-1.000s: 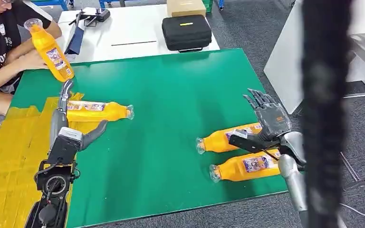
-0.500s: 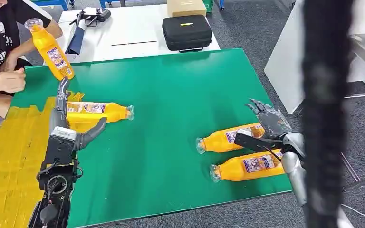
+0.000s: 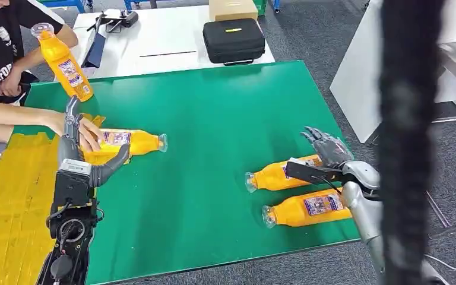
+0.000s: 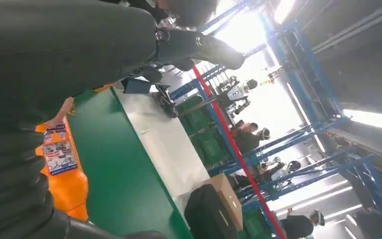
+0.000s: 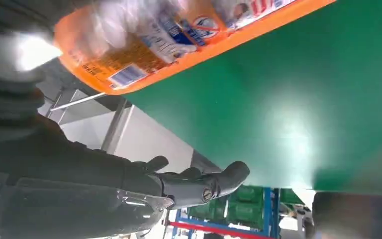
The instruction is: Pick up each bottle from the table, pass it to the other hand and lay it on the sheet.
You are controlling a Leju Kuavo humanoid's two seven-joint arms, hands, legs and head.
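Right hand [image 3: 328,155] hovers, fingers spread, over an orange bottle [image 3: 279,173]; its label print is unreadable. Left hand [image 3: 78,155] also spread.

4 orange bottles [image 3: 302,209], green table [image 3: 225,107], yellow sheet [image 3: 12,190], seemingly black case [image 3: 233,40]

This looks like a robot test hall or lab in an industrial building. The left wrist view shows blue steel racking [image 4: 298,55] rising to a high, brightly lit ceiling, green crates [image 4: 206,144] stacked along a red line, and several people [image 4: 248,137] standing about. The head view shows grey carpet floor [image 3: 309,35], a work table covered in a green mat [image 3: 225,119], a white table [image 3: 154,41] with a black equipment case [image 3: 233,39] and a cardboard box [image 3: 232,8].
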